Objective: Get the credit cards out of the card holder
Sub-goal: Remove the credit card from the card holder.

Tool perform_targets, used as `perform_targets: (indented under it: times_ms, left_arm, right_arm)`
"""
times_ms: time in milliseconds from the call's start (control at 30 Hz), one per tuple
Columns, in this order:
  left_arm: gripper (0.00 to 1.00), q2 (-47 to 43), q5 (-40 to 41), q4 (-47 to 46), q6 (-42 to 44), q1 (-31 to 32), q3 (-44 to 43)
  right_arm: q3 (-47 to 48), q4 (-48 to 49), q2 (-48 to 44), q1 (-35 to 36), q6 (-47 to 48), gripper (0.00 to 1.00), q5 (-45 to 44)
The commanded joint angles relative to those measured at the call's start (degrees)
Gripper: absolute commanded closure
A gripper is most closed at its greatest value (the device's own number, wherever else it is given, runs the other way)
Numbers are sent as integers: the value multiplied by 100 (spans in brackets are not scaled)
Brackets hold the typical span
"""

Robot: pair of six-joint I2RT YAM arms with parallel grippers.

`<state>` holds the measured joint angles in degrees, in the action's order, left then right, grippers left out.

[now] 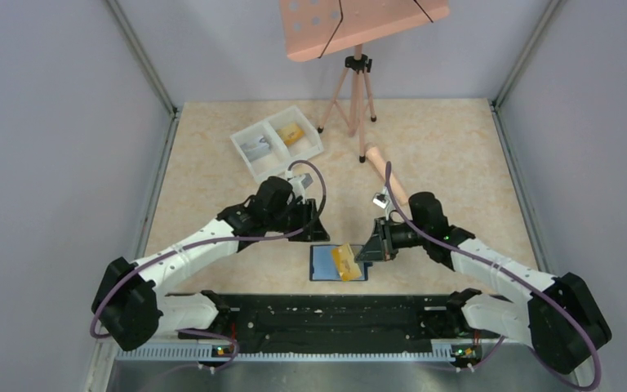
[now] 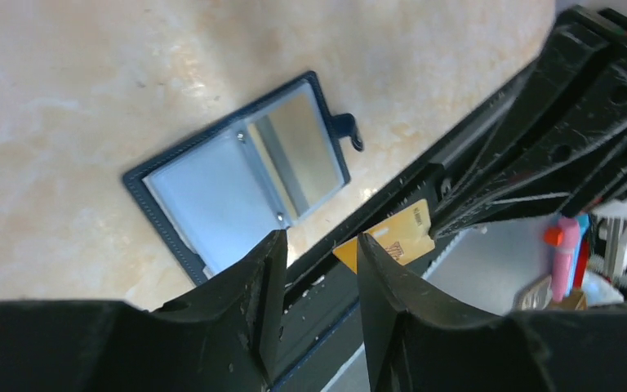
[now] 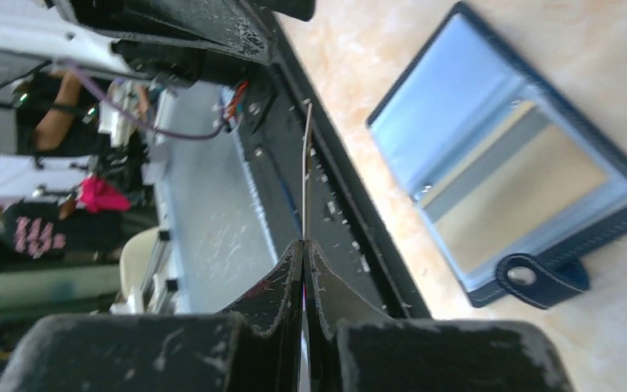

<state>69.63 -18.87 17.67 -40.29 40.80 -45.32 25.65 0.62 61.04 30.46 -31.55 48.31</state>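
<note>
The blue card holder (image 1: 326,263) lies open and flat on the table near the front edge; it also shows in the left wrist view (image 2: 237,175) and the right wrist view (image 3: 506,163), its pale slots and black tab visible. My right gripper (image 1: 367,249) is shut on a yellow-orange credit card (image 1: 344,261) and holds it above the holder's right half. The card shows edge-on in the right wrist view (image 3: 305,167) and flat in the left wrist view (image 2: 392,237). My left gripper (image 1: 314,222) is open and empty, hovering just behind the holder.
A white two-compartment tray (image 1: 277,140) at the back left holds a yellow card (image 1: 292,132) and a grey one (image 1: 255,147). A tripod (image 1: 357,94) with a pink board stands at the back. A wooden handle (image 1: 385,173) lies right of centre.
</note>
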Motion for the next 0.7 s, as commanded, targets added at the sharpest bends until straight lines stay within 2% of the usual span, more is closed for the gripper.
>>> perform_targets:
  times_ms: [0,100,267,433,667]
  left_arm:
    - [58,-102,-1097,109,846,-8,-318]
    - [58,-105,-1656,79,1039,-10,-420]
    - [59,-44,-2417,-247,1051,-6,-435]
    - [60,34,-2653,-312,1077,-10,-427]
    - [67,82,-2779,-436,1012,-8,-382]
  right_arm:
    - [174,584,93,-37,76,100,1163]
    - [36,1250,124,-27,-338,100,1432]
    - [23,1251,113,68,-329,100,1438]
    - [19,1274,85,181,-352,100,1430]
    - [16,1252,78,206,-347,100,1415]
